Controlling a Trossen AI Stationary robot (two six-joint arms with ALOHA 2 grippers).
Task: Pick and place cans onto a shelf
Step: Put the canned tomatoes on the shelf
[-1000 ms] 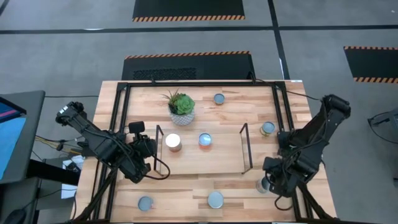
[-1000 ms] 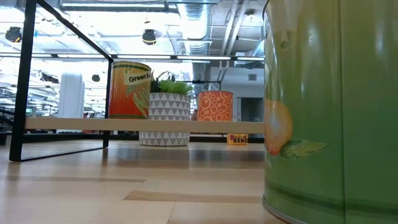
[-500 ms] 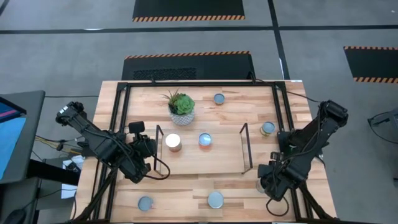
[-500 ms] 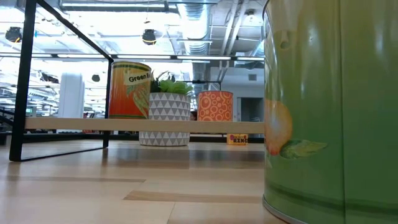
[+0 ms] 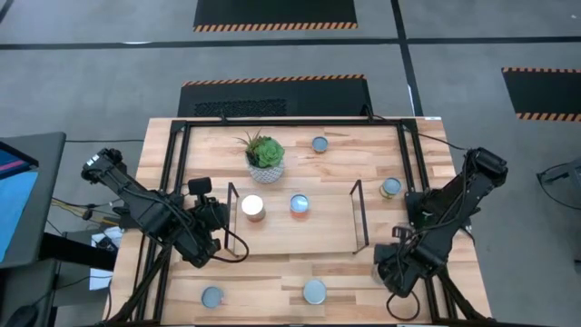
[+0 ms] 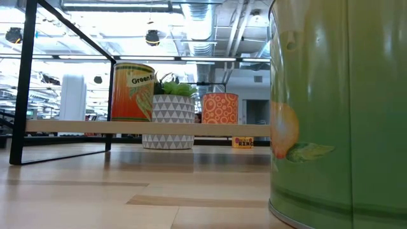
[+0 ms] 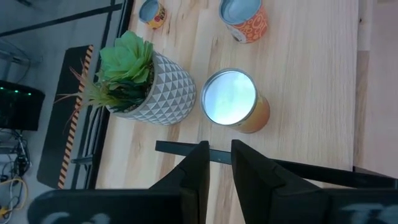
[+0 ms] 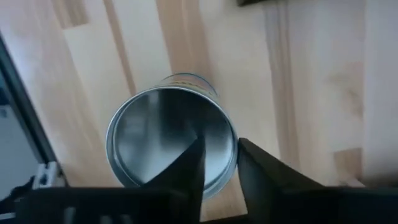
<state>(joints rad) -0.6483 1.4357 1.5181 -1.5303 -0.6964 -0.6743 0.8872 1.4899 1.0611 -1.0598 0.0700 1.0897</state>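
Note:
The light-wood shelf (image 5: 300, 227) lies mid-table with a white-topped can (image 5: 252, 207) and a blue-topped can (image 5: 300, 203) standing on it. Several more cans stand upright on the table. My right gripper (image 5: 392, 271) hangs over a silvery-topped can (image 8: 171, 140) near the table's right edge, fingers close together above its top and pointing down. That can is mostly hidden under the gripper in the high view. My left gripper (image 5: 218, 218) waits slightly open beside the shelf's left end, looking at the white-topped can (image 7: 230, 99).
A succulent in a white pot (image 5: 265, 163) stands behind the shelf. Loose cans stand at the far side (image 5: 320, 143), the right (image 5: 390, 187), and the near edge (image 5: 211, 296) (image 5: 314, 291). The black table frame (image 5: 410, 163) runs along the edges. A green can (image 6: 337, 114) fills the low view's right.
My right gripper has moved toward the table's near edge and a little to the left, coming over the silvery-topped can near the right edge. The can has stayed where it was.

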